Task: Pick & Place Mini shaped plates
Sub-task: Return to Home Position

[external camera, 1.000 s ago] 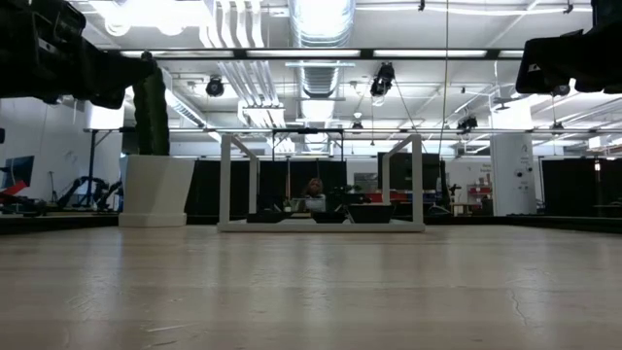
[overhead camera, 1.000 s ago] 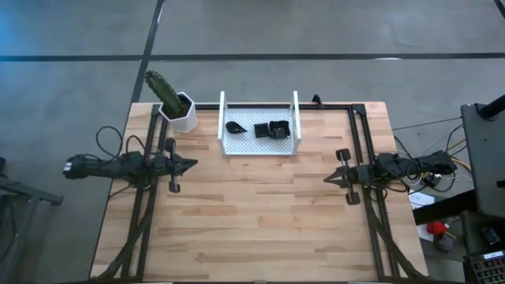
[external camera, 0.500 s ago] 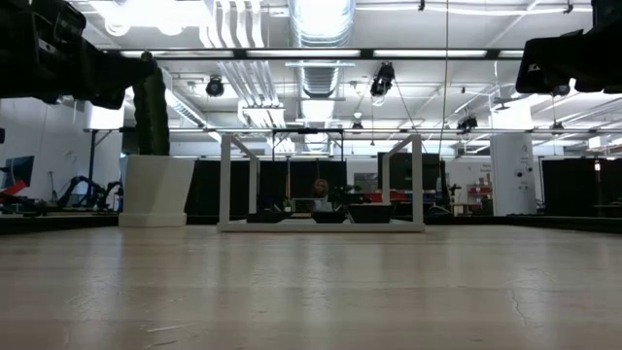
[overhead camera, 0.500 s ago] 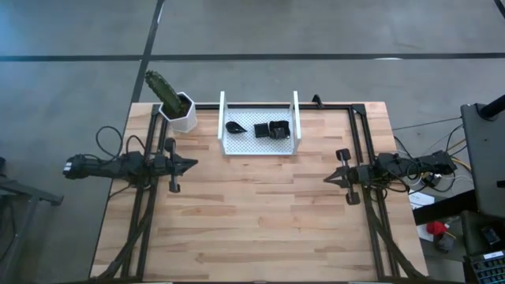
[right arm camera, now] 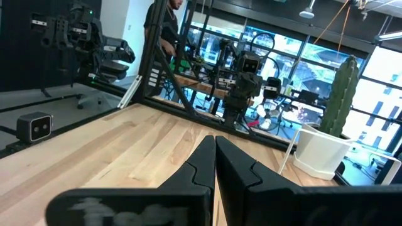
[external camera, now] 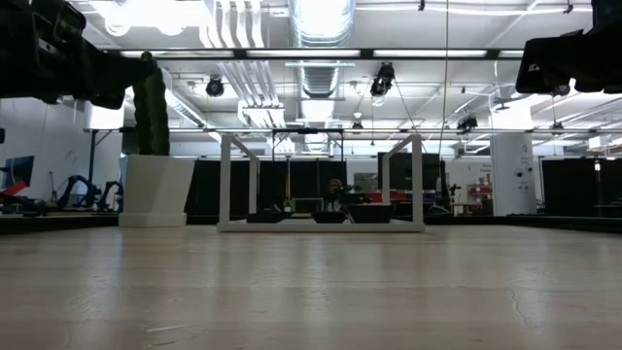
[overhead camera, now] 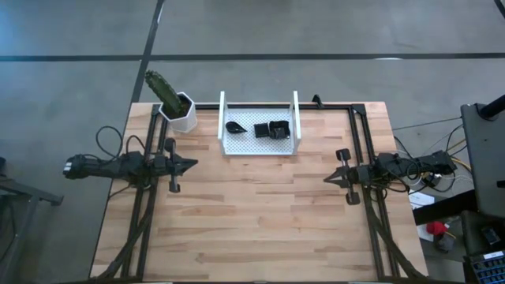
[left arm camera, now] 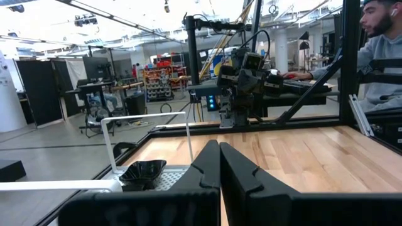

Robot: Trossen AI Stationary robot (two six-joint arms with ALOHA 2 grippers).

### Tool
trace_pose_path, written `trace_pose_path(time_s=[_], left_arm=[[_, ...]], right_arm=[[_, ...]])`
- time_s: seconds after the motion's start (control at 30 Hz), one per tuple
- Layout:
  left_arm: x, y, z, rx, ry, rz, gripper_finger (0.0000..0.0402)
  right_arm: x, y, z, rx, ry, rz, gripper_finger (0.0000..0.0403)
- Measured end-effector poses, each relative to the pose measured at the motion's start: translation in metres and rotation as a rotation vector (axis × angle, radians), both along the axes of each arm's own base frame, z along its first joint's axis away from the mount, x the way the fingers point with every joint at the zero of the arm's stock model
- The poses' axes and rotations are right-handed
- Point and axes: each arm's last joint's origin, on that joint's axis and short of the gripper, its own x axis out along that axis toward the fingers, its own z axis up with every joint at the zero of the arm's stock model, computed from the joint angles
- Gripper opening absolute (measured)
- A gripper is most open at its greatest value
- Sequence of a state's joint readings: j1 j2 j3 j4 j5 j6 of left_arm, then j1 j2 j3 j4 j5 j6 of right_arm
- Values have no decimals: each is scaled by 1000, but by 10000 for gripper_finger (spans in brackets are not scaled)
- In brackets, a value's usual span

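Note:
Several tiny dark plates [overhead camera: 268, 128] lie in the white perforated tray [overhead camera: 237, 144] near the table's far edge: a leaf-shaped one [overhead camera: 234, 126] toward its left side, square ones [overhead camera: 278, 129] toward its right. In the low view they show as dark dishes [external camera: 367, 213] between the tray's upright sides. One plate [left arm camera: 142, 173] shows in the left wrist view. My left gripper [overhead camera: 194, 164] hovers shut over the table's left side, pointing right. My right gripper [overhead camera: 327, 180] hovers shut over the right side, pointing left. Both are far from the tray.
A white pot with a green cactus [overhead camera: 178, 106] stands at the far left corner, beside the tray. Bare wood [overhead camera: 260, 213] lies between the two grippers and toward the near edge. A person [left arm camera: 383, 50] sits beyond the table's right side.

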State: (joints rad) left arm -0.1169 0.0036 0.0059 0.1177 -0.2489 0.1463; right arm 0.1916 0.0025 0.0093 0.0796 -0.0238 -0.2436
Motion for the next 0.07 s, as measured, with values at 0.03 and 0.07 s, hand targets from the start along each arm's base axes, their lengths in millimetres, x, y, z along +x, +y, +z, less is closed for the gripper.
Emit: trace_pose_path(time_s=[0.03, 0.07], left_arm=[[0, 0, 0, 0, 0, 0, 0], [0, 0, 0, 0, -1, 0, 0]], right_arm=[[0, 0, 0, -1, 0, 0, 8], [0, 0, 0, -2, 0, 0, 8]])
